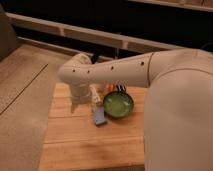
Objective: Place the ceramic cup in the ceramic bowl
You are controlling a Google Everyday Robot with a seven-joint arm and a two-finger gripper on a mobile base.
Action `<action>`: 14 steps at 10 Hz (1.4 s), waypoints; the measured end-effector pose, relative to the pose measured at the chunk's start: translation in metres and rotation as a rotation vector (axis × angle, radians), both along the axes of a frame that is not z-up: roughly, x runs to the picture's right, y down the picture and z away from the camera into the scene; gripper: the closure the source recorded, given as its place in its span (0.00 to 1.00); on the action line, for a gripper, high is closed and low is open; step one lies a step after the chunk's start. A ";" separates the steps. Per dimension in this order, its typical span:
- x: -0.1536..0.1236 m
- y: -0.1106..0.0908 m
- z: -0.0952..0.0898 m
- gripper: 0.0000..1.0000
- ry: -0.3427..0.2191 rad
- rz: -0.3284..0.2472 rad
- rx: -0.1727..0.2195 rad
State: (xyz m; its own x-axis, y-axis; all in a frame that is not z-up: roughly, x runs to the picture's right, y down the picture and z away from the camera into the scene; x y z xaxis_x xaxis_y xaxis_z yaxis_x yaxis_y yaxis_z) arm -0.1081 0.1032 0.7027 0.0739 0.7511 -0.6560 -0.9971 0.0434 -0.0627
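Cup (94, 94), small, pale cream, cylindrical and ceramic, sits just left of the round shallow ceramic bowl (119, 104), outside it and near its rim. The bowl is glossy green inside with a dark outer edge. The cup is well below the end effector (84, 100), which hangs down from the bent wrist of the white robot arm (115, 70) over the back part of the table. The end effector is partly spread, not pinching the cup; whether the cup rests on the wood or is lifted, I cannot tell.

A flat blue rectangular object (100, 116) lies on the table just in front of the cup, by the bowl's left front edge. Behind the bowl sits a small orange and dark thing (115, 88), too blurred to identify or to read any print on it. The arm bears a row of small dark dots along its length.

The table (75, 145) is of light wooden planks. To its left is a tan speckled floor (22, 85). Behind runs a dark wall with pale horizontal rails (85, 34). The robot's broad white body (180, 120) fills the right side.
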 end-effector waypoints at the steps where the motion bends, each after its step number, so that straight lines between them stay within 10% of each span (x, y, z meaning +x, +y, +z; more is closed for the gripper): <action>1: 0.000 0.000 0.000 0.35 0.000 0.000 0.000; 9: 0.003 -0.006 0.001 0.35 0.003 -0.023 0.028; 11: 0.020 -0.035 0.007 0.35 0.009 -0.091 0.120; 14: 0.083 -0.141 0.006 0.35 0.004 -0.249 0.397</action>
State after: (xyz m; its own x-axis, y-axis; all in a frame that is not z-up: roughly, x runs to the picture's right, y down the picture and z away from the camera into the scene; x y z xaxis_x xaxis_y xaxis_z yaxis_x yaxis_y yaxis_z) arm -0.0247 -0.0376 0.7092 0.2821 0.9036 -0.3224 -0.9534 0.3015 0.0108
